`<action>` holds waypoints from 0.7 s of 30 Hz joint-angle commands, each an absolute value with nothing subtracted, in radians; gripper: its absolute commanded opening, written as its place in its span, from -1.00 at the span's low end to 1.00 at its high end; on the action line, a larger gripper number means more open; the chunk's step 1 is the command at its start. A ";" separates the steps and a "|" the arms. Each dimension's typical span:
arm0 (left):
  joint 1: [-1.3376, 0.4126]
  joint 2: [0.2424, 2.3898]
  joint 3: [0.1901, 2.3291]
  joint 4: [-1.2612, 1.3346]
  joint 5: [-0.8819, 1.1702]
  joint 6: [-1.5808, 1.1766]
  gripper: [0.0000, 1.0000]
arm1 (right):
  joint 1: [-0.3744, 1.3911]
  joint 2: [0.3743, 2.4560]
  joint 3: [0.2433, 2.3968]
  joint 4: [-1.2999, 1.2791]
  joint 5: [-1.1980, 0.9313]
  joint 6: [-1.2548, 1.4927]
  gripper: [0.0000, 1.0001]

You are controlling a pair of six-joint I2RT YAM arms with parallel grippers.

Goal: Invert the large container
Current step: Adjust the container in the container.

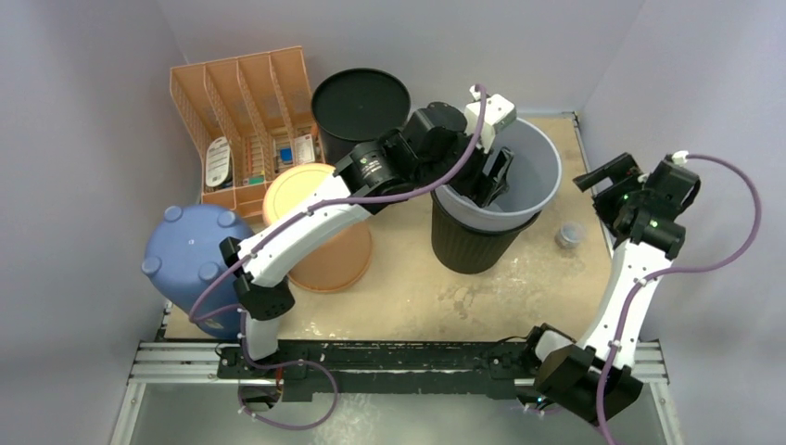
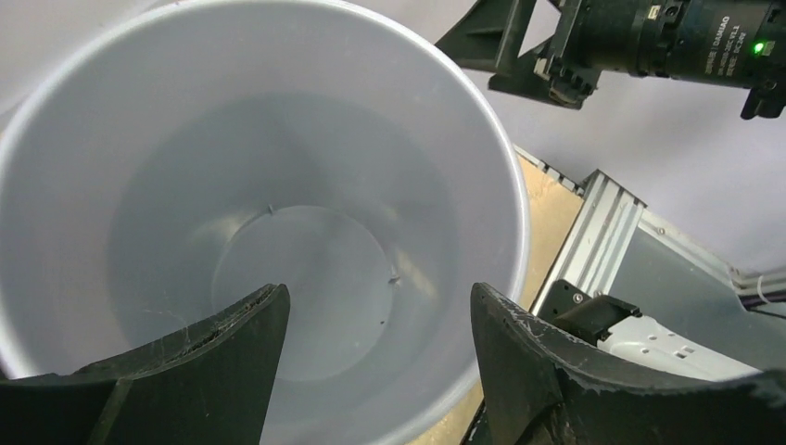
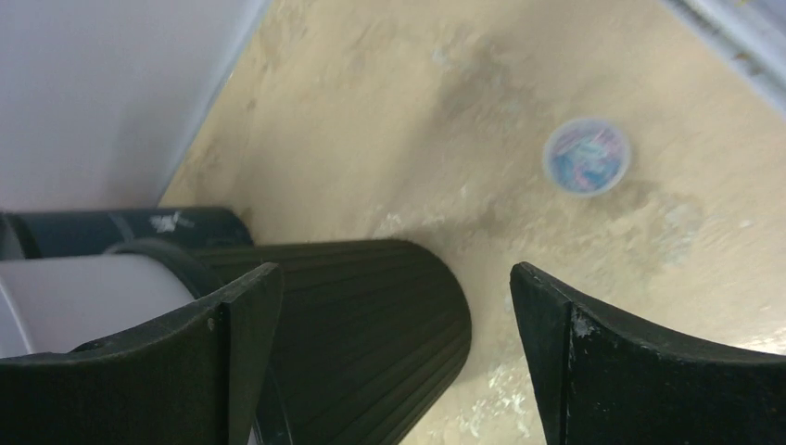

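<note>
The large grey container [image 1: 519,158] stands upright with its mouth up, nested in a black ribbed bin [image 1: 473,243]. My left gripper [image 1: 496,181] reaches over its mouth from the left. In the left wrist view the left gripper [image 2: 378,292] is open above the empty grey container [image 2: 278,185], whose rim runs close by the right finger. My right gripper [image 1: 593,178] hangs open in the air to the right, apart from the container. In the right wrist view the right gripper [image 3: 397,271] looks down past the black ribbed bin [image 3: 371,315], holding nothing.
A small round cup [image 1: 569,235] sits on the table right of the bin, also in the right wrist view [image 3: 587,155]. An upturned orange tub [image 1: 320,227], an upturned blue tub [image 1: 190,264], a black bin [image 1: 360,107] and an orange file rack [image 1: 246,120] crowd the left and back.
</note>
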State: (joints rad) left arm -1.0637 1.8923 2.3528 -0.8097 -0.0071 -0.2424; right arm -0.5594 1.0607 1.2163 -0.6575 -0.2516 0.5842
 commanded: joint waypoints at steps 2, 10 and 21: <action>-1.099 1.928 2.409 -0.801 0.034 -0.191 0.43 | -0.563 0.981 1.119 -0.564 -0.444 0.590 0.80; -1.121 1.977 2.463 -0.841 -0.005 -0.142 0.48 | -0.555 0.969 1.070 -0.526 -0.481 0.578 0.77; -1.149 2.028 2.494 -0.891 0.034 -0.088 0.46 | -0.555 0.975 1.014 -0.488 -0.515 0.597 0.78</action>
